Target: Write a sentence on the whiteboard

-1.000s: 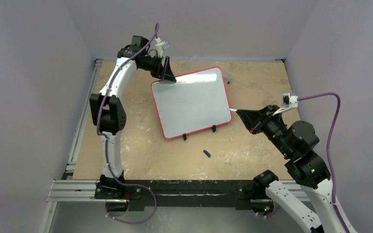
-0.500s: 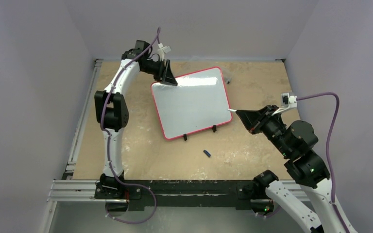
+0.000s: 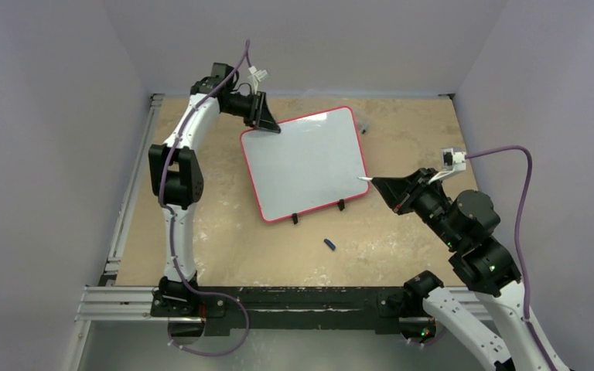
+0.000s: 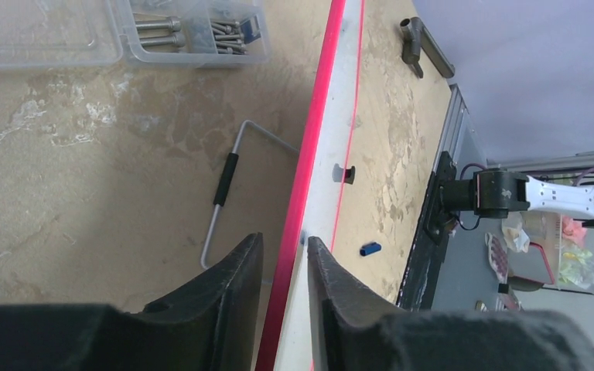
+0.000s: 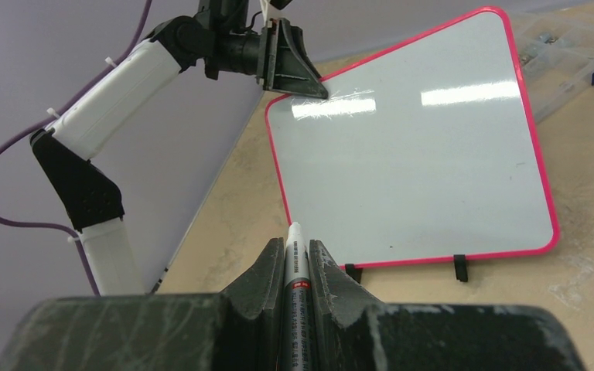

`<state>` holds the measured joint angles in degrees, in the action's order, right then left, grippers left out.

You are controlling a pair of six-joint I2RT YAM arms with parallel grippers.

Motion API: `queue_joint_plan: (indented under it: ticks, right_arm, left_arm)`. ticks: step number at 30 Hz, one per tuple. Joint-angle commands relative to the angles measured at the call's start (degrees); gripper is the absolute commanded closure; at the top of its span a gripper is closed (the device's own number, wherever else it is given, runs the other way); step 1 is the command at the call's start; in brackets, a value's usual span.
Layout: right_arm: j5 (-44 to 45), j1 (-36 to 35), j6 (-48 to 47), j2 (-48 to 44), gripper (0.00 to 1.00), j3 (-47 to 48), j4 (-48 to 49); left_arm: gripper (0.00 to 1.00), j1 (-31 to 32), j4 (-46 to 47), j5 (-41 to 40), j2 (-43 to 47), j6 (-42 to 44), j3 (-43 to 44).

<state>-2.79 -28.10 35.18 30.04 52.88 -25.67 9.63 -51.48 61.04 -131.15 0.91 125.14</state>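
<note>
Tan tabletop [image 3: 224,232] under whiteboard [image 3: 305,162]; lilac walls [image 3: 39,116]

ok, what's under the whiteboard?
Left wrist view: a wire stand with a black sleeve rests on the table beneath the whiteboard. From above the board covers that patch, so anything else there is hidden.

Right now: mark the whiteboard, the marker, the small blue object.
whiteboard [image 3: 305,164], top external view, middle of the white surface.
marker [image 5: 295,259], right wrist view, barrel just below the tip.
small blue object [image 3: 329,244], top external view, its middle.
</note>
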Motion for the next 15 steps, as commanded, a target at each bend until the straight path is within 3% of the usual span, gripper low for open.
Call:
queue_joint_plan:
  ticks: [1, 10, 15]
  right_arm:
    - [-1.4, 0.1, 0.6, 0.4, 1.00, -0.5, 2.4]
    - [-1.9, 0.1, 0.9, 0.7, 1.00, -1.0, 2.8]
    - [-2.0, 0.1, 0.9, 0.6, 1.00, -1.3, 3.3]
  left_arm:
    - [0.78, -0.4, 1.5, 3.9, 0.9, -0.4, 0.8]
    - [1.00, -0.4, 2.0, 4.2, 1.9, -2.3, 0.8]
    - [1.00, -0.2, 4.0, 5.4, 4.4, -1.9, -1.7]
